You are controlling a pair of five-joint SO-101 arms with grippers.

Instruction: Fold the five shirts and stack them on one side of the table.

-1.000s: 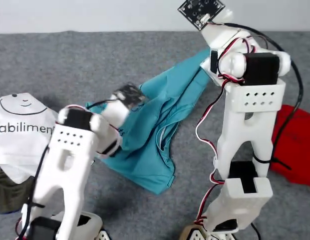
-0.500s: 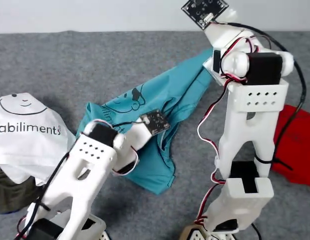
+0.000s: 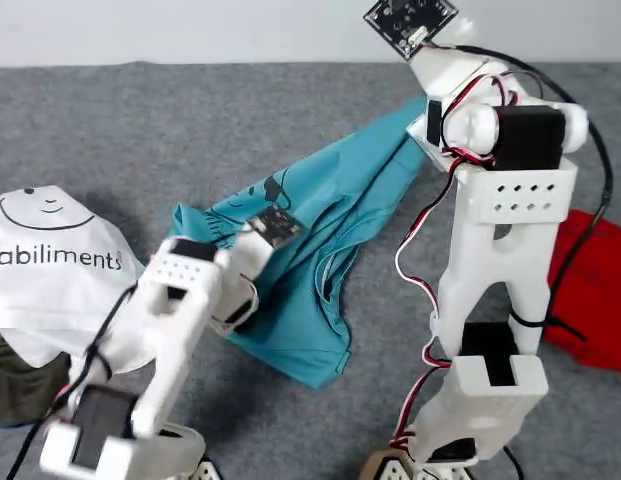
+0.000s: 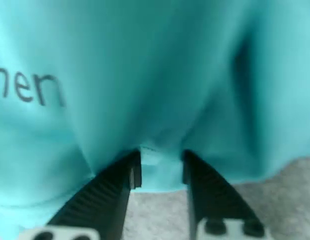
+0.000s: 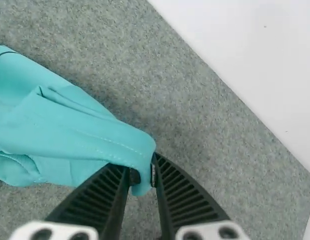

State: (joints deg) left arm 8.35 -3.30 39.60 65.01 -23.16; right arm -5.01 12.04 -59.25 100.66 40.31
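Observation:
A teal shirt (image 3: 320,215) lies rumpled across the middle of the grey table, one corner lifted toward the far right. My right gripper (image 5: 141,172) is shut on that corner (image 5: 140,145) and holds it above the table, high at the back (image 3: 422,125). My left arm (image 3: 180,290) leans over the shirt's near left part. Its gripper (image 4: 159,160) is pressed into the cloth, with a fold of the shirt's edge (image 4: 157,167) loose between the two open fingers. A white printed shirt (image 3: 50,260) lies at the left edge on a dark olive one (image 3: 15,390). A red shirt (image 3: 590,285) lies at the right edge.
Bare grey felt (image 3: 190,130) stretches across the back of the table up to a white wall. The right arm's white base and cables (image 3: 490,330) stand between the teal shirt and the red one.
My left arm swung right over the teal shirt, then came back left and dropped lower onto it. The right arm has held the raised corner still.

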